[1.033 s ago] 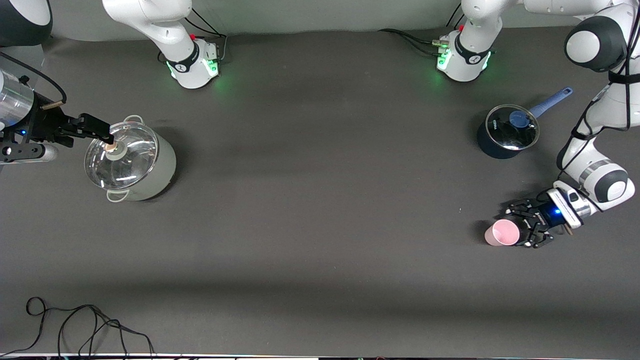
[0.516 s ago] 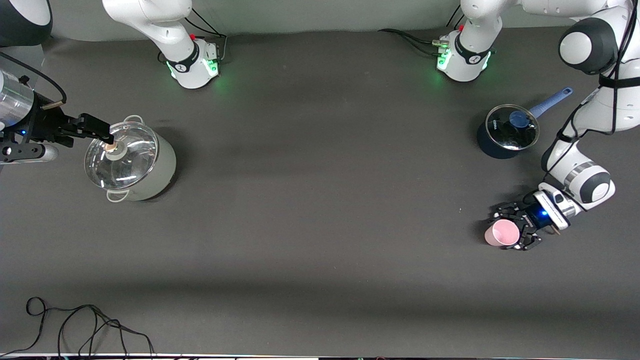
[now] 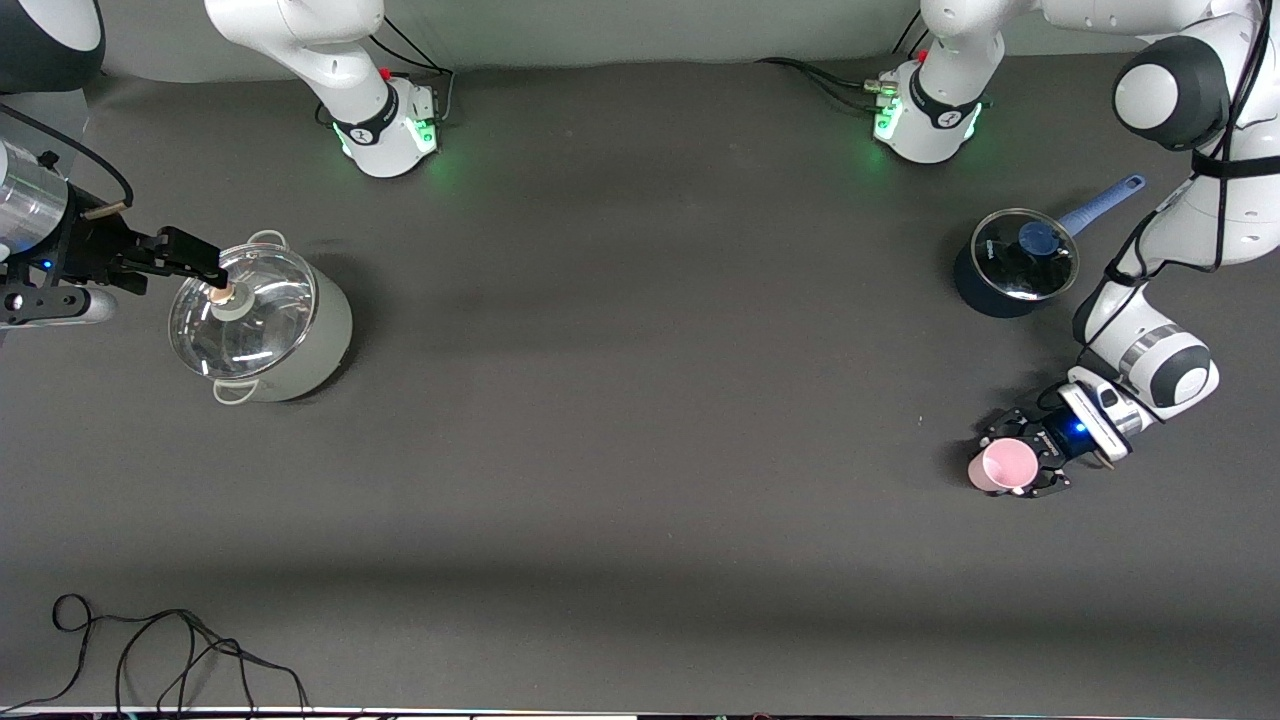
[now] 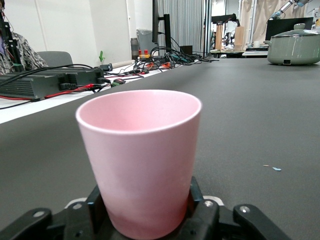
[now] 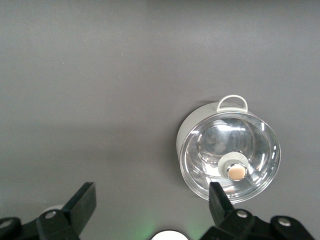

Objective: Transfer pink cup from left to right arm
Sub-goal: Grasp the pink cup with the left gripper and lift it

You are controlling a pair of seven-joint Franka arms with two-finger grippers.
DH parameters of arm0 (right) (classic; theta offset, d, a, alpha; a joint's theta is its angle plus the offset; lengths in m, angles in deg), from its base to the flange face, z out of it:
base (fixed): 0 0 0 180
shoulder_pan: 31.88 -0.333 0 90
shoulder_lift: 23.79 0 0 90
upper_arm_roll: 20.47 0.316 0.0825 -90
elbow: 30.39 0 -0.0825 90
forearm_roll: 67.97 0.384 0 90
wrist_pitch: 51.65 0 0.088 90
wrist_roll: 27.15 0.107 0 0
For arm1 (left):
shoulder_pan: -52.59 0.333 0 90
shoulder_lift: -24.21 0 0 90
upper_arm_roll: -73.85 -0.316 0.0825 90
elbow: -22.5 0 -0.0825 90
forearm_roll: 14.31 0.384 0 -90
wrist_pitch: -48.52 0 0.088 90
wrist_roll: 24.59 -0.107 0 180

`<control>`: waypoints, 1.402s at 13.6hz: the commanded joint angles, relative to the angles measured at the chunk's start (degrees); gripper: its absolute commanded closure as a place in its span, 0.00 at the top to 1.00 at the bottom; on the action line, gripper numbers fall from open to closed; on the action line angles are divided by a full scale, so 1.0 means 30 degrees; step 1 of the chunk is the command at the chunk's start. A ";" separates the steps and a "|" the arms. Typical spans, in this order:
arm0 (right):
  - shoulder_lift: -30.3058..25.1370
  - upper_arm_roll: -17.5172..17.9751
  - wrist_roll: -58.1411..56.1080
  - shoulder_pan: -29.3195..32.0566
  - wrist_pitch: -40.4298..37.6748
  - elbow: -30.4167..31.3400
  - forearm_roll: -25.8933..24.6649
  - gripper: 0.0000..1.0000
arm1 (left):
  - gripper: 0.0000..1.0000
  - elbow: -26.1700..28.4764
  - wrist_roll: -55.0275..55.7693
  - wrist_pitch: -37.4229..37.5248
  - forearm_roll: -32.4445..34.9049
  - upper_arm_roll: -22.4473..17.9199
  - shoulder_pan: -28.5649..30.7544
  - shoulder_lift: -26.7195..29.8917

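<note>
pink cup [image 3: 1004,465] upright on counter [image 3: 640,450], left-arm end, nearer the camera than blue saucepan [image 3: 1012,262] | left gripper [image 3: 1030,462] clasping its base | right gripper [image 3: 185,255] spread, waiting over grey pot [image 3: 265,320] | we fear the low grip tips the cup on lift

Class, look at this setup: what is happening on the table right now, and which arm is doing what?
The left gripper has its jaws around the upright pink cup, which sits at the left arm's end of the table, nearer the front camera than the blue saucepan. In the left wrist view the cup sits between the jaws; whether they have closed on it is unclear. The right gripper waits open over the grey pot at the right arm's end. No handover has begun.
</note>
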 commanded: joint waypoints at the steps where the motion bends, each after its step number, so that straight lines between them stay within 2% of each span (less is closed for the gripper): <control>1: -0.0059 -0.0082 -0.0294 -0.0122 -0.0070 0.0005 -0.0112 1.00 | 0.51 0.0369 -0.0286 -0.0376 -0.0400 -0.0063 -0.0144 0.0416; 3: -0.0059 -0.0082 -0.0294 -0.0122 -0.0070 -0.0024 -0.0112 1.00 | 0.48 0.1329 0.0065 -0.0579 -0.0487 0.0314 -0.0144 0.1435; 7: -0.0059 -0.0082 -0.0294 -0.0122 -0.0070 -0.0024 -0.0112 1.00 | 0.45 0.5165 0.0155 -0.3444 -0.2855 0.3271 0.0004 0.5153; 10: -0.0030 -0.0082 -0.0091 -0.0122 -0.0070 -0.0024 -0.0112 1.00 | 0.44 0.8474 0.0184 -0.6897 -0.6247 0.6546 0.0002 0.8872; 12: -0.0030 -0.0082 -0.0002 -0.0122 -0.0011 -0.0024 -0.0112 1.00 | 0.45 0.9855 0.0184 -0.9241 -0.9640 0.9356 0.0002 1.0954; 14: -0.0030 -0.0053 0.1568 -0.0151 0.0018 -0.0082 -0.0024 1.00 | 0.45 0.9979 0.0184 -1.1846 -1.2836 1.2605 0.0002 1.2102; 16: 0.0029 -0.0052 0.5631 -0.0297 -0.0011 -0.0229 0.0994 1.00 | 0.45 0.9338 0.0184 -1.4601 -1.4806 1.5568 -0.0027 1.2223; 18: 0.0058 -0.0052 1.0228 -0.0327 -0.0011 -0.0229 0.3015 1.00 | 0.45 0.8314 0.0213 -1.7033 -1.5981 1.7681 -0.0027 1.2223; 19: 0.0145 -0.0023 1.2747 -0.0356 -0.0011 -0.0258 0.3342 0.99 | 0.45 0.7874 0.0242 -1.7974 -1.6305 1.8474 -0.0056 1.2223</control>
